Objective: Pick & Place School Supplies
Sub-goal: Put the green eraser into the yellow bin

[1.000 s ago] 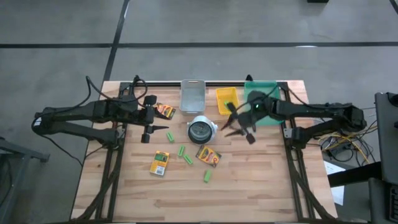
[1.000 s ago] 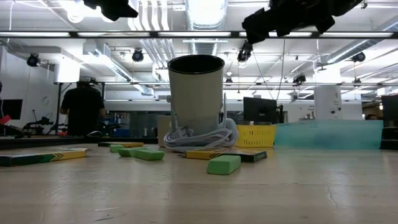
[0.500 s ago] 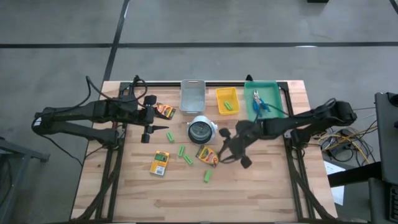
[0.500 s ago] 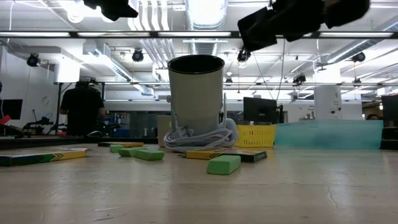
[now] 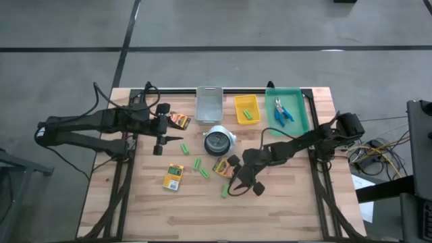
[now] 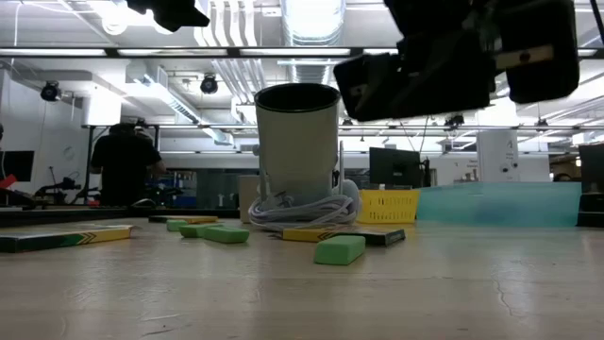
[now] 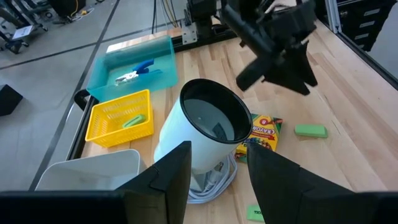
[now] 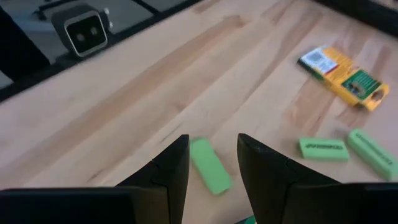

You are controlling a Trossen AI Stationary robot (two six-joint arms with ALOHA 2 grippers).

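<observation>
Pale wooden planks make up the table (image 5: 283, 202), and across them the right arm reaches in toward the middle, its right gripper (image 5: 244, 186) hanging over the lone green stick (image 5: 225, 192) that lies nearest the front edge; in the right wrist view that stick (image 8: 210, 165) shows in the gap between the two dark fingers (image 8: 163, 171), which stand spread and hold nothing; farther off in the same view lie two more green sticks (image 8: 323, 148) and a crayon box (image 8: 344, 78); on the table a second crayon box (image 5: 225, 168) lies just beside the white cup (image 5: 219, 141), and a third crayon box (image 5: 179, 121) sits close to the left gripper (image 5: 162, 128); that left gripper waits above the table's left half, its fingers (image 7: 163, 176) parted with nothing between them, looking toward the cup; two green sticks (image 5: 200, 169) rest between the cup and the front-left crayon box (image 5: 173, 177), and another stick (image 5: 184, 148) lies nearer the left gripper; along the far edge stand a grey bin (image 5: 208, 104), a yellow basket (image 5: 246, 109) with a green stick inside, and a green tray (image 5: 295, 118) holding the blue-handled scissors (image 5: 281, 111); a person (image 6: 125, 165) stands in the room behind.
</observation>
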